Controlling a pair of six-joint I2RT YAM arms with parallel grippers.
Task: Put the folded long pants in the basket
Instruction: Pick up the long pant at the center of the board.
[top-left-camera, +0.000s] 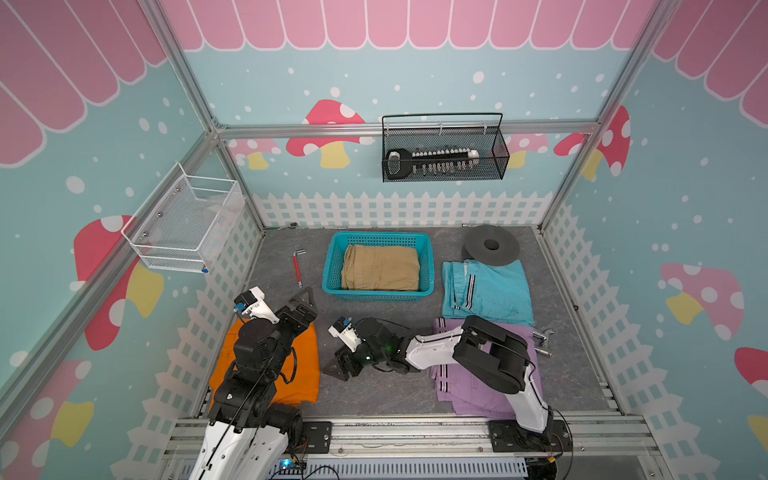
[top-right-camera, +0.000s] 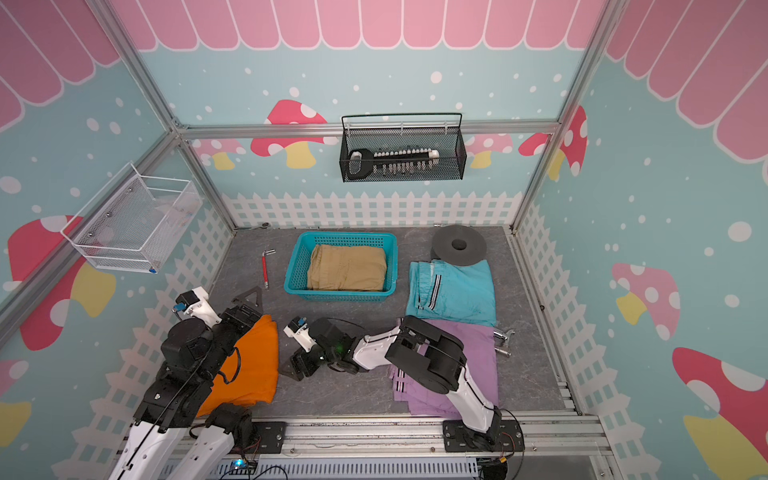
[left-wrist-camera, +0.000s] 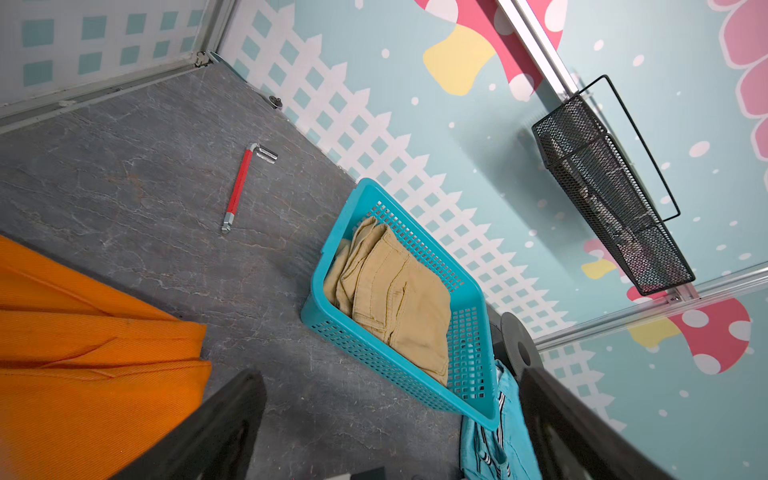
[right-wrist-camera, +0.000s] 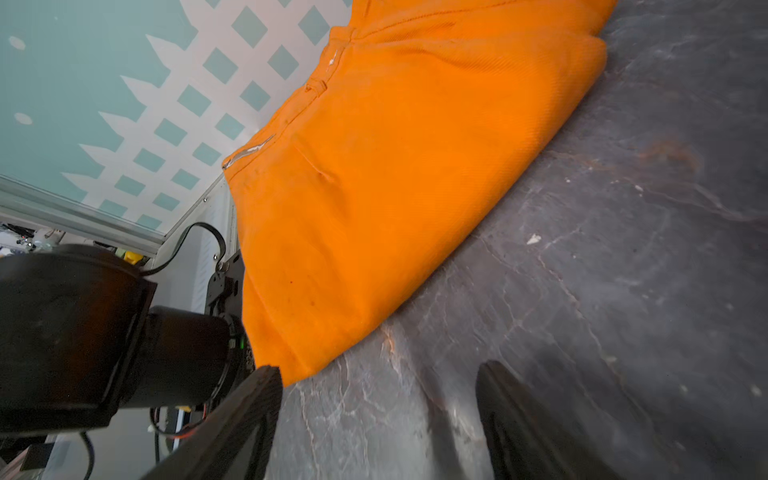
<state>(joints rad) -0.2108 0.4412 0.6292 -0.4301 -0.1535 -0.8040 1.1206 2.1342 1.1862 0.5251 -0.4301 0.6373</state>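
Just beside the right pincer (right-wrist-camera: 380, 374), spread and empty like the left pincer (left-wrist-camera: 390, 374), the orange pants (right-wrist-camera: 395, 166) lie unlifted, while beyond both only the tan pants (top-left-camera: 380, 268) sit in the basket (top-left-camera: 332, 266); teal pants (top-left-camera: 494, 291) and lilac pants (top-left-camera: 469, 399) wait too.

Tan pants (top-left-camera: 380, 268) lie folded inside the basket (top-left-camera: 330, 262) at the back of the desk (top-left-camera: 374, 390). Teal pants (top-left-camera: 494, 291) lie just right of it, their far edge touching a grey disc (top-left-camera: 505, 247). A red tool (top-left-camera: 297, 270) lies left of the basket. The left end effector (top-left-camera: 305, 301) hangs over the far edge of the orange pants (top-left-camera: 305, 365). The right end effector (top-left-camera: 338, 368) sits low between these and the lilac pants (top-left-camera: 478, 399).
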